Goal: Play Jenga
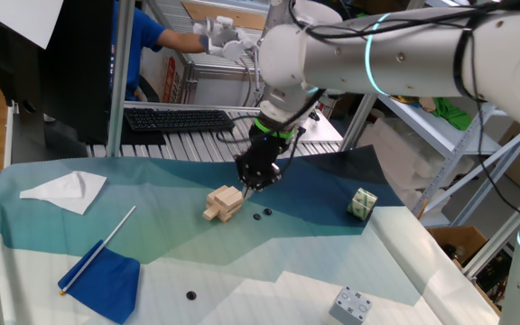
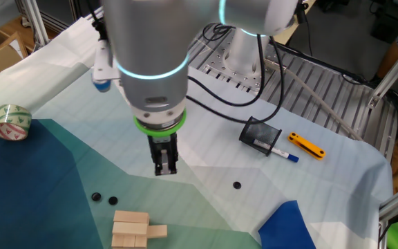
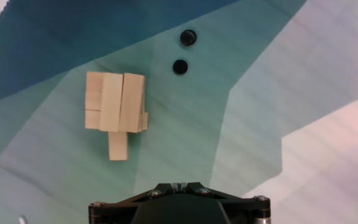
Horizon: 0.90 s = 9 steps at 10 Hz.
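Hand point(image 2: 164, 168) hovers above surface point(image 2: 268, 200) near Jenga point(image 3: 115, 107), fingers narrow, holding nothing; 1 block juts from the stack.

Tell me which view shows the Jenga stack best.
The hand view: it looks straight down on the whole Jenga stack, unobstructed, with one block sticking out at the bottom edge. One fixed view shows it small, just left of the tool. The other fixed view crops it at the frame's bottom.
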Each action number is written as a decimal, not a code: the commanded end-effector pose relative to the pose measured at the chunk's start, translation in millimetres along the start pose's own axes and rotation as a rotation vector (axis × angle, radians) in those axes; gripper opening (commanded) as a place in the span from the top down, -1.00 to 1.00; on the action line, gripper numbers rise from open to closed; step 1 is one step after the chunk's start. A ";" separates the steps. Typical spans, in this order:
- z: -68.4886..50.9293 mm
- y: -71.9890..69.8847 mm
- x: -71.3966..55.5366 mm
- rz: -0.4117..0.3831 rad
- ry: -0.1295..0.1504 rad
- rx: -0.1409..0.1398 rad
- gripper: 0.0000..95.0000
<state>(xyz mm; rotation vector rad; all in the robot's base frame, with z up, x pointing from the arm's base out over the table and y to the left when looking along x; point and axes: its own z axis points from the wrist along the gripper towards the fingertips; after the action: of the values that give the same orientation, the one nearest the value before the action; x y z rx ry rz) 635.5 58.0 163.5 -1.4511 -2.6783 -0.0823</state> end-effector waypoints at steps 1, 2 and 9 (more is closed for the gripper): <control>-4.0 9.3 1.4 0.109 0.006 -0.014 1.00; -4.4 18.6 4.4 0.156 0.001 -0.015 1.00; 8.4 72.6 0.2 0.199 -0.016 -0.040 1.00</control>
<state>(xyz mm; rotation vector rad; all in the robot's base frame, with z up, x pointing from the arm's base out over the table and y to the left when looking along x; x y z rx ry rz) 697.4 99.0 154.3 -1.7800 -2.5176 -0.1110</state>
